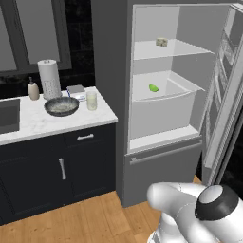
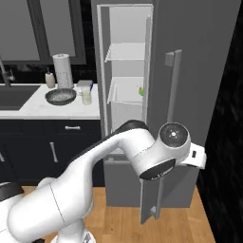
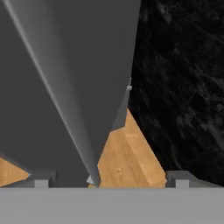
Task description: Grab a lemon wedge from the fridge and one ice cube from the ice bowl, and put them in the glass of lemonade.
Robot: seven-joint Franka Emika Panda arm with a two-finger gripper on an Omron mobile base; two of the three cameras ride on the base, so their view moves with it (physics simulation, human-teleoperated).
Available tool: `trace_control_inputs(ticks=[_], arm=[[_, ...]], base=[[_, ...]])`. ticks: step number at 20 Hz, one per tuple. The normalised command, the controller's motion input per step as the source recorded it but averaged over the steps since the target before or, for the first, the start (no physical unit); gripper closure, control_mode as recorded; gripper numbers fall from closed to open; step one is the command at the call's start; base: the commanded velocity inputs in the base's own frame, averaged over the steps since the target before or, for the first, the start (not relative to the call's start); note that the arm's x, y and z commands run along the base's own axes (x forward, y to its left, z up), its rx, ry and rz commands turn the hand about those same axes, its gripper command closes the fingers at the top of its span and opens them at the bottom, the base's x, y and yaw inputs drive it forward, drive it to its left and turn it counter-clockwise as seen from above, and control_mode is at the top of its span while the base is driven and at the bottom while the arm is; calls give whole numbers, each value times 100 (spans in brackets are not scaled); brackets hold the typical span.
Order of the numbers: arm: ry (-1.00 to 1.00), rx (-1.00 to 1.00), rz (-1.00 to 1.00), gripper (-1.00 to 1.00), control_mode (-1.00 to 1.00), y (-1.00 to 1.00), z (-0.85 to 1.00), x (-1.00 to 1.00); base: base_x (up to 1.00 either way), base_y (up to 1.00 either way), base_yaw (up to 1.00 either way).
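Up inside the fridge (image 1: 156,118), lemon wedge (image 1: 153,87), well apart from the wide-spread pincer (image 3: 109,181) beside the door.

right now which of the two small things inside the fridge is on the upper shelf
The pale speckled cube sits on the upper shelf of the fridge. The lemon wedge, bright yellow-green, lies one level lower, on the shelf above the drawer-like bin.

The white counter (image 1: 33,124) carries the ice bowl (image 1: 61,106) and glass of lemonade (image 1: 91,100); a fridge shelf (image 1: 182,88) holds the lemon wedge (image 1: 153,87).

No readable text, labels, brands, numbers or signs anywhere.
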Motion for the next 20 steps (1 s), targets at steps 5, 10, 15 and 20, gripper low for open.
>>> trace_control_inputs(ticks=[5,10,15,20], arm=[[0,-23,0,-100,-100,43,29,-63],[1,-27,0,-100,-100,99,0,27],[11,-19,-1,-100,-100,100,0,99],[27,-15,-9,-100,-100,34,0,100]], base=[[0,0,0],[0,0,0],[0,0,0],[0,0,0]])
